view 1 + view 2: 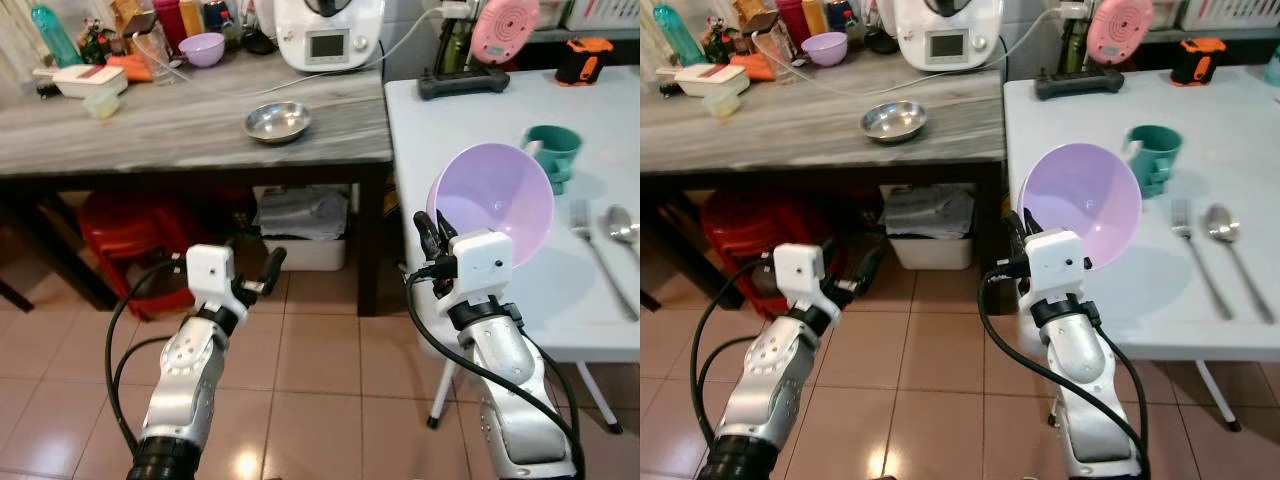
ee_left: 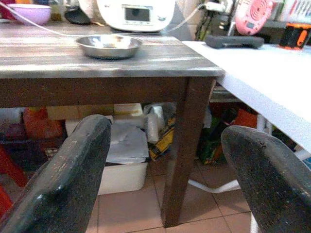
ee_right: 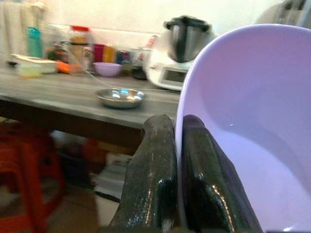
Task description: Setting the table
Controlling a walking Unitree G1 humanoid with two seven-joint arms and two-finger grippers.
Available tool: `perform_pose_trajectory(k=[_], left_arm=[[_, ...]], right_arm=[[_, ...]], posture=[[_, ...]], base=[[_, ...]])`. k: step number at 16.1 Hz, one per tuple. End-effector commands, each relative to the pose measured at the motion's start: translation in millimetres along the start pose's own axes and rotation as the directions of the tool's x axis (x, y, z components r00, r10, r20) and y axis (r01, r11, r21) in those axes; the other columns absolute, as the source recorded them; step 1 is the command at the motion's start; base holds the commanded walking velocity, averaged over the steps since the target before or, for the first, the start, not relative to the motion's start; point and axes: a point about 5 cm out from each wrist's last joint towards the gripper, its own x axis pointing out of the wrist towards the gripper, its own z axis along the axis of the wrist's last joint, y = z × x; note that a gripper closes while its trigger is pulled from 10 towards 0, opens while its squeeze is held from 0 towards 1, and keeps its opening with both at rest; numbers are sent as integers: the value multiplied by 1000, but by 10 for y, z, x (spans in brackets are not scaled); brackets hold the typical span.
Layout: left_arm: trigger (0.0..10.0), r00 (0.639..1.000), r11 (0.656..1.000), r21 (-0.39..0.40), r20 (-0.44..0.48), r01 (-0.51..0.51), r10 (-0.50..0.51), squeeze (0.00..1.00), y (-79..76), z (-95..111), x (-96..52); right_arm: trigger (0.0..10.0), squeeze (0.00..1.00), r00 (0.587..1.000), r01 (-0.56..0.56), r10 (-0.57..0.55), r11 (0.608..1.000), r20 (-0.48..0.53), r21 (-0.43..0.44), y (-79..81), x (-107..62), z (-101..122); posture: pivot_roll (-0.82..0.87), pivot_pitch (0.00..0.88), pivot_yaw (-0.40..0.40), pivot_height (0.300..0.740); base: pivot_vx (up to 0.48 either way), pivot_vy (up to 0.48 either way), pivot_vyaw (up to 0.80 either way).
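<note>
I can read no text, label, brand or number here. The white kitchen machine (image 1: 327, 32) on the wooden table (image 1: 150, 130) has a small grey display, but nothing on it can be made out. The pink round device (image 1: 504, 28) and the bottles (image 1: 52, 36) at the back carry marks too small and blurred to read.
</note>
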Motion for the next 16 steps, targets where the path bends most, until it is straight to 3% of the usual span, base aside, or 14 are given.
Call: perform_pose_trajectory(k=[1, 11, 16], left_arm=[[10000, 999, 999, 15, -3, -39, 39, 0, 98, 0, -28], [10000, 999, 998, 29, 2, -53, 53, 0, 73, -17, -36], [10000, 988, 979, 136, 54, -149, 143, 0, 269, 62, -120]], right_arm=[[10000, 0, 999, -24, 24, 1000, 26, 10, 61, 39, 53], [10000, 0, 999, -35, 35, 999, 27, 6, 51, 47, 44], [10000, 0, 1000, -12, 12, 1000, 7, -15, -16, -70, -15]], posture=[[-75, 72, 109, 740], [-74, 63, 101, 740], [-76, 49, 106, 740]], base=[[0, 356, 0], [0, 435, 0], [0, 52, 0]])
